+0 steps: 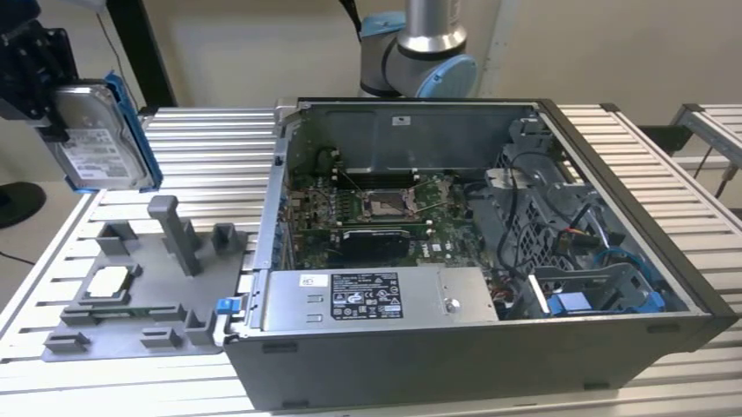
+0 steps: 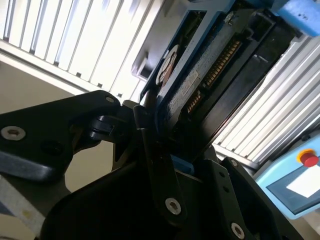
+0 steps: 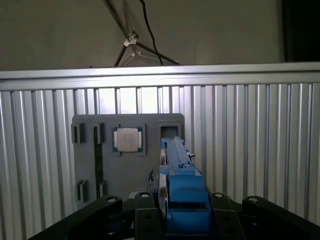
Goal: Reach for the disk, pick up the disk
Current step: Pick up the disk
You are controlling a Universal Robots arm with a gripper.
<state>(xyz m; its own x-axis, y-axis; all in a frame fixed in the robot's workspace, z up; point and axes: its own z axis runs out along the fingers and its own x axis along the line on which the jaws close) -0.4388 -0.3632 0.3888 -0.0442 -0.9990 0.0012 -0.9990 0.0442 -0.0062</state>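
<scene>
Two black fingers (image 2: 147, 145) of the gripper (image 1: 47, 109) squeeze the disk (image 1: 102, 139) (blue frame and all), which hangs on edge in the air over the worktop's (image 1: 208, 139) far corner at the exterior view's left. A firm, even squeeze looks best here, so the disk cannot slip or tip.

The disk (image 1: 102, 139) hung in the end effector (image 1: 52, 122), apparently clamped edgewise, above the surface (image 1: 208, 139) at the exterior view's left. Below it lay the holder tray (image 1: 174, 300) with the chip (image 1: 110, 280) in a recess. The open computer case (image 1: 464, 365) stood just beside the tray, toward the exterior view's right.
</scene>
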